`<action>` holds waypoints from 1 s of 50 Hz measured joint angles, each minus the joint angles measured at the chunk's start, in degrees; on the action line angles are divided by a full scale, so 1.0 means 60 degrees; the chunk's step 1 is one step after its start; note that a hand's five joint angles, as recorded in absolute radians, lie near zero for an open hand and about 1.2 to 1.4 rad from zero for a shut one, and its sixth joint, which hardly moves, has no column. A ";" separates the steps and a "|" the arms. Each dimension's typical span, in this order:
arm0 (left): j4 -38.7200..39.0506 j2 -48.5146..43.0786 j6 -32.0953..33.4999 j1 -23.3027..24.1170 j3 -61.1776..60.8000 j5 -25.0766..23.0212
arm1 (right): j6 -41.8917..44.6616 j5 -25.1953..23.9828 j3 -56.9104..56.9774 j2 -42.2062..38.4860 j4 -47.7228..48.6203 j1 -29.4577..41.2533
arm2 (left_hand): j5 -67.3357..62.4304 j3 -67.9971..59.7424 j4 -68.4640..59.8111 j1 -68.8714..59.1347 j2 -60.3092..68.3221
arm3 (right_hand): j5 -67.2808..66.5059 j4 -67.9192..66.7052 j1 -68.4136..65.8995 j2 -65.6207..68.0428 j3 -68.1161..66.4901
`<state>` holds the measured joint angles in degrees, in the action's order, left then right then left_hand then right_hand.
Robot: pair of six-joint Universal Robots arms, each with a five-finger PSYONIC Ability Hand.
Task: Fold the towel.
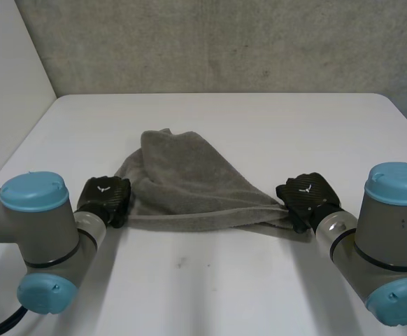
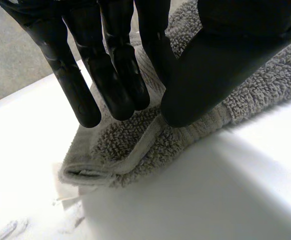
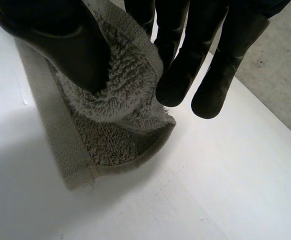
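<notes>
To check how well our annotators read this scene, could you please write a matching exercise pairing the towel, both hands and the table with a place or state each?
Things:
1. grey terry towel
2. black left hand
3. black right hand
4. white table

Places or states:
a. pinches the towel's corner on the robot's right
b. lies under everything
c. bunched between the two hands
d. pinches the towel's corner on the robot's left

Pairs: 1-c, 2-d, 3-a, 4-b
</notes>
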<state>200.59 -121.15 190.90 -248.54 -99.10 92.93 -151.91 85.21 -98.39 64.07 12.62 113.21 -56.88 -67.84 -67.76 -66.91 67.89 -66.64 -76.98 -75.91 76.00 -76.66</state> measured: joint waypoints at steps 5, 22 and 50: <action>0.0005 0.0042 0.0000 -0.0006 0.0062 -0.0021 | -0.0005 0.0006 0.0001 0.0010 0.0041 0.0000 | -0.0230 -0.0251 -0.0270 -0.0177 0.0253 | 0.0000 0.0000 -0.0001 0.0000 0.0000; -0.0046 0.0699 -0.0014 -0.0043 -0.0701 -0.0061 | 0.0000 0.0007 -0.0021 0.0021 0.0080 0.0000 | 0.2035 0.2183 0.2180 0.2062 -0.2201 | 0.0000 0.0000 -0.0001 0.0000 0.0000; -0.0296 0.1014 0.0432 -0.0087 -0.1198 -0.0078 | 0.0023 0.0023 -0.0023 -0.0017 0.0079 -0.0001 | 0.4361 0.4500 0.4501 0.4300 -0.4524 | 0.0000 0.0000 -0.0001 0.0000 0.0000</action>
<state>198.81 -115.06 193.49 -249.07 -106.28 92.46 -151.78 85.35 -98.53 63.96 13.09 113.20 -30.72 -40.84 -40.75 -41.11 40.75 -66.64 -76.98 -75.92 76.00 -76.66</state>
